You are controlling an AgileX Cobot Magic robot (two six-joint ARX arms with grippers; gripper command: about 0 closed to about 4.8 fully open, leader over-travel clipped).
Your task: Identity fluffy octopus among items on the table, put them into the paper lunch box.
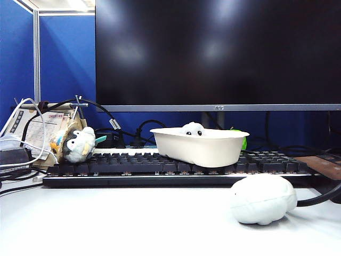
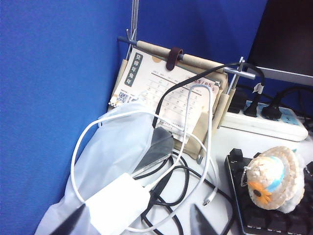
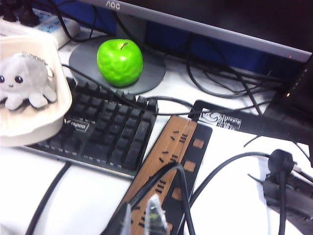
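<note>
Seeing octopus: we find the fluffy octopus (image 3: 25, 80) lying inside the paper lunch box (image 1: 200, 146).
Left gripper (image 2: 134, 223): parted, empty.
Right gripper (image 3: 142, 218): nearly closed, empty.

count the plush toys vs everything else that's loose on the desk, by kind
plush toys: 3 (fluffy octopus in the paper lunch box, white lump, grey-and-white one)
apples: 1
keyboards: 1
lunch boxes: 1
total: 6
</note>
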